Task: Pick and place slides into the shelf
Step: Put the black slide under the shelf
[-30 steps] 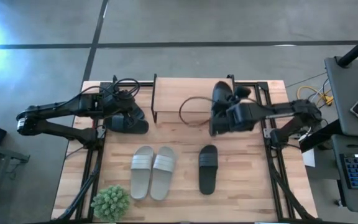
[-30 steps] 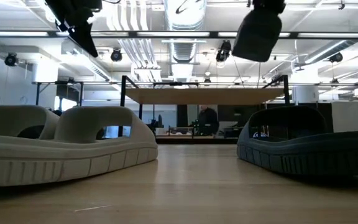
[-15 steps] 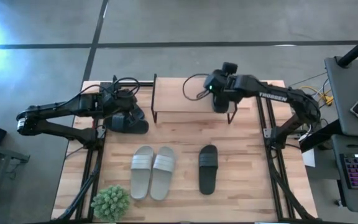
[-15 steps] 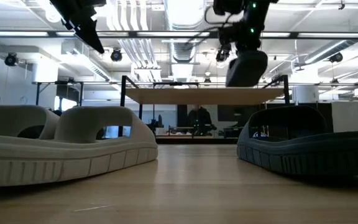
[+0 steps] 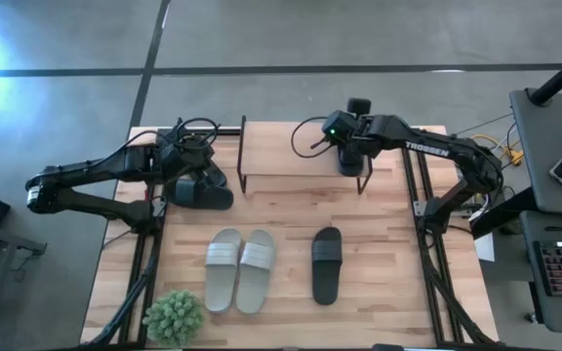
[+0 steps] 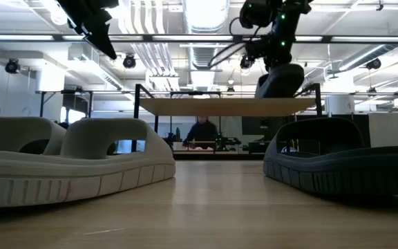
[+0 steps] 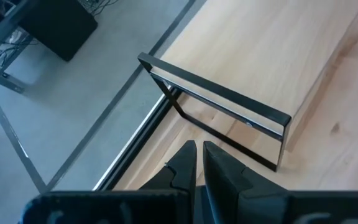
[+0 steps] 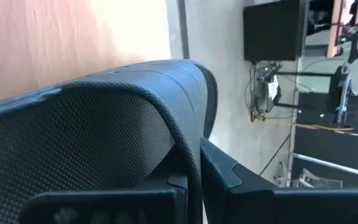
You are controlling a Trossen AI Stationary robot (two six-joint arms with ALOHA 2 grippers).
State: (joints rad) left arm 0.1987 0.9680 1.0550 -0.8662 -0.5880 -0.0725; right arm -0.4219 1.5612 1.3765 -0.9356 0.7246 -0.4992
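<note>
My right gripper (image 8: 194, 163), clamped on the black slide's (image 8: 104, 124) thin strap edge above the shelf (image 5: 291, 146), judged it light, flexible foam.

Both arms are dark, near-black, built of slim tubular links joined by chunkier rounded joint housings, and the right arm (image 5: 427, 151) carries white lettering along its forearm link. Thin black cables loop loose off the wrist of each, one curl beside the left arm (image 5: 96, 175) and a wider loop by the right wrist, where a small green light glows. Each pincer ends in two flat, angular matte-black fingers (image 7: 188, 165) with stepped edges.
</note>
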